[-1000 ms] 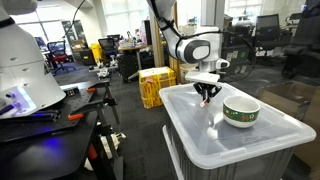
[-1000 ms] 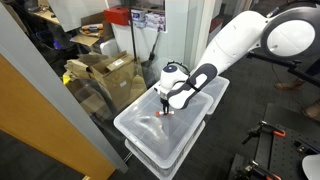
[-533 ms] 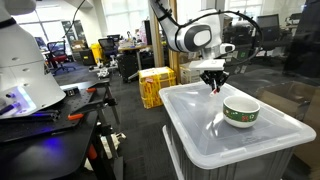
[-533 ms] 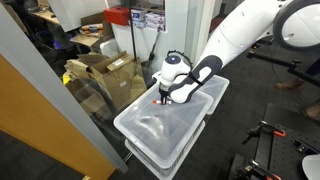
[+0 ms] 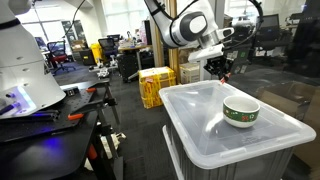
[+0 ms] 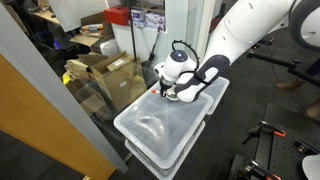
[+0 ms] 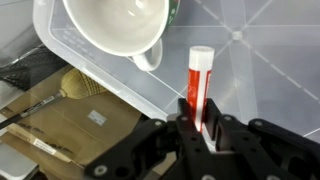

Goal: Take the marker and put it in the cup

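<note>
My gripper (image 7: 199, 118) is shut on the marker (image 7: 198, 85), a thin red-orange stick with a paler tip that sticks out beyond the fingers. In an exterior view the gripper (image 5: 222, 70) hangs in the air above the clear plastic bin lid (image 5: 200, 125), up and to the left of the cup (image 5: 241, 111). The cup is white, low and bowl-shaped with a dark green band, and it stands on the lid. In the wrist view the cup (image 7: 118, 25) is at the top left, its inside empty. In the other exterior view the gripper (image 6: 166, 90) hides the cup.
The clear lidded bin (image 6: 160, 130) stands on another bin. Yellow crates (image 5: 155, 85) sit on the floor behind. A workbench with tools (image 5: 55, 115) is at one side. Cardboard boxes (image 6: 105, 75) lie behind a glass wall.
The gripper has risen from the lid with the marker in it and moved toward the cup, from just above the lid surface to well above it.
</note>
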